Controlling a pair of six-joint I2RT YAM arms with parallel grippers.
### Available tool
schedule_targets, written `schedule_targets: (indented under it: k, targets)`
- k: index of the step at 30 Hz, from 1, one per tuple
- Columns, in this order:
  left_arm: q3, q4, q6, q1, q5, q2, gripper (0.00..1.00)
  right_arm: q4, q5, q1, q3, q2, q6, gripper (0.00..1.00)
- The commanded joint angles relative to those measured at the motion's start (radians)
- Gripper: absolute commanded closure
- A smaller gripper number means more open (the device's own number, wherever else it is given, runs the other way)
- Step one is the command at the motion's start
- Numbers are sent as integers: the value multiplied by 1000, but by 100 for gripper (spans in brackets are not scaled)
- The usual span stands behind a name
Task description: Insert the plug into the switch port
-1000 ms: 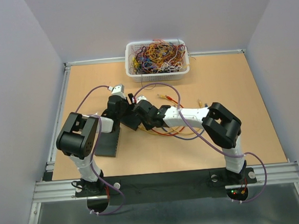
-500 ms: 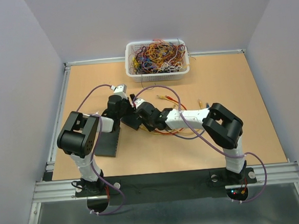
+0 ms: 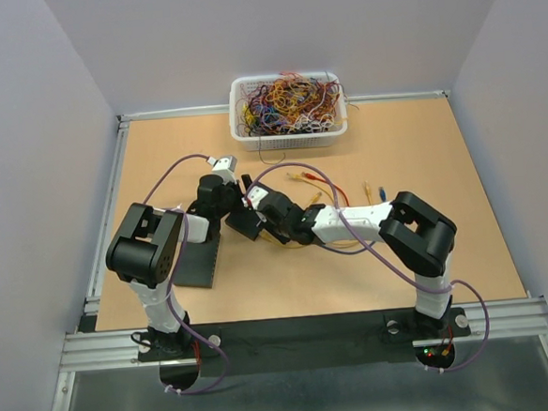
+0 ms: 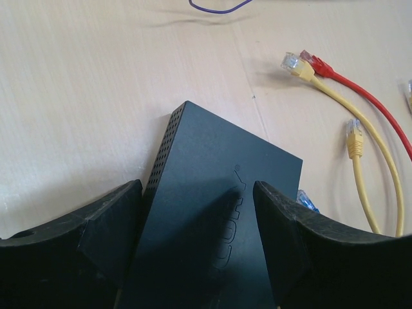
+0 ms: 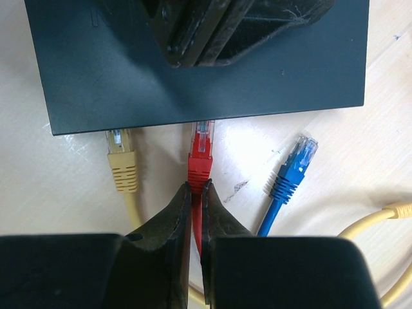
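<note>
**Supervisor:** Report the location of the plug.

**Operator:** I see the red plug (image 5: 201, 151) lying on the table (image 3: 421, 158), at the edge of the switch (image 5: 193, 64) that faces the right gripper (image 5: 196, 206). Its clear tip meets that edge. I cannot tell whether the tip sits inside a port.

**Supervisor:** Orientation?

**Operator:** The long axis runs straight from the right gripper to the switch, square to that edge. The tip points into the switch and the boot end points back toward my wrist camera.

**Supervisor:** State of each gripper?

**Operator:** Right gripper: jaws nearly together, clamped on the red plug at the rear of its boot. Left gripper (image 4: 199, 251): jaws wide, with 1 of its fingers (image 4: 103, 238) against each side of the switch, gripping it.

**Supervisor:** Adjacent items?

**Operator:** 2. In the right wrist view, a yellow plug (image 5: 122, 161) lies just left of the red one, parallel to it, with its tip at the same edge. A blue plug (image 5: 293, 166) lies to the right, tilted, with its tip short of the switch.
</note>
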Motion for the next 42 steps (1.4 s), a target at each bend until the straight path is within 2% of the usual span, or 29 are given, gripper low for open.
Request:
schedule_targets:
  k: [1, 14, 27, 42]
  targets:
    - [-13, -11, 0, -19, 88, 5, 21, 89, 14, -2, -15, -32, -56, 100]
    - [-13, -9, -2, -21, 98, 6, 23, 109, 9, -18, 24, -38, -64, 100]
    - [-10, -11, -6, -19, 91, 20, 24, 109, -191, -18, 64, -104, 51, 100]
    - [-14, -16, -14, -19, 95, 20, 25, 109, -115, -18, 70, -7, 126, 100]
